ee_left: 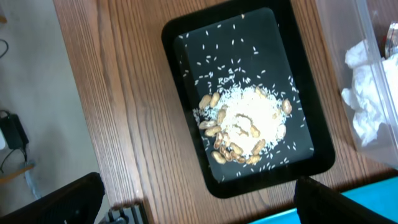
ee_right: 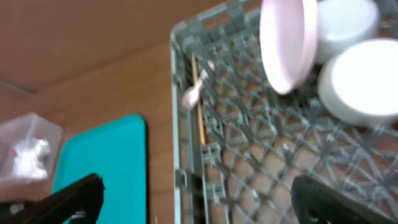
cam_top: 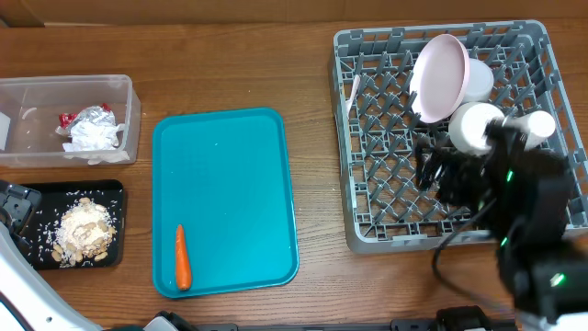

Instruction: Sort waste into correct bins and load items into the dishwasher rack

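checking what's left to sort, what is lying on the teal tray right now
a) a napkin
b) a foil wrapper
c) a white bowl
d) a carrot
d: in the overhead view a single orange carrot lies on the teal tray near one corner, with nothing else on the tray.

Grey rack [cam_top: 386,184] at three o'clock holds pink plate [cam_top: 439,78] on edge beside white bowls [cam_top: 471,127]; at nine, napkin [cam_top: 92,136] lies in clear tub [cam_top: 37,129], nuts [cam_top: 87,230] in black tray [cam_top: 101,191].
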Motion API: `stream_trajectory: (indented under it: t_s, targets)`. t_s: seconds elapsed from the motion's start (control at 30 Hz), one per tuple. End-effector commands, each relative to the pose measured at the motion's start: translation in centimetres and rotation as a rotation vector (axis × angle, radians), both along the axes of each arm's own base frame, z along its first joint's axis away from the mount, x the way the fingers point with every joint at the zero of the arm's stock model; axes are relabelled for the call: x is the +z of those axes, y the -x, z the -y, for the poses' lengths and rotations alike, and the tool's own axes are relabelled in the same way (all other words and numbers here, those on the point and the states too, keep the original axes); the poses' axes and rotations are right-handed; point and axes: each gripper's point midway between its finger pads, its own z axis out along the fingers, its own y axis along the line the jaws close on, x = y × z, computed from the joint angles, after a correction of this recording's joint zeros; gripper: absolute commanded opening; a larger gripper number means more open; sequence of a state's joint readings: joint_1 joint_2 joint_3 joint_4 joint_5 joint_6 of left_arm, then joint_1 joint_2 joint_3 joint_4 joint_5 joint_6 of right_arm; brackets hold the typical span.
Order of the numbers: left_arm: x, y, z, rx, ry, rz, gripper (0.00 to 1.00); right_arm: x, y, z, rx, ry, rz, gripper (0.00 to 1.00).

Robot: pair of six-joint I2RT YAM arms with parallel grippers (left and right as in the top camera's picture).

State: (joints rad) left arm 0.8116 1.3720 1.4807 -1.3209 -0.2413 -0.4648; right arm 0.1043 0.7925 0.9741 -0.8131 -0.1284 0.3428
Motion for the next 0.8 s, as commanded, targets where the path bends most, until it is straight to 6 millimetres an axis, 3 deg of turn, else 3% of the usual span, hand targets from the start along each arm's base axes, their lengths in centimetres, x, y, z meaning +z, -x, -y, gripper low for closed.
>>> stream_trajectory:
  t_s: [0.0, 0.13, 0.23, 0.53, 0.77]
  targets:
    - [0.6, -0.2, -0.2, 0.009, -0.01, 0.019, 1.0, -3.0, 1.9, -0.3, 0.04, -0.012, 0.098, 1.0]
    - [0.6, -0.2, -0.2, 0.009, -0.01, 0.019, 1.0, -5.7, 3.0, -0.2, 0.04, -0.022, 0.211, 1.0]
    - [0.6, -0.2, -0.2, 0.009, -0.011, 0.019, 1.0, -6.4, 3.3, 0.6, 0.007, -0.023, 0.304, 1.0]
    - [0.6, -0.2, -0.2, 0.009, -0.01, 0.019, 1.0, -6.0, 3.3, 3.0, -0.094, -0.008, 0.492, 1.0]
    - [0.6, -0.2, -0.2, 0.009, -0.01, 0.019, 1.0, -6.3, 2.8, 3.7, -0.114, 0.012, 0.603, 1.0]
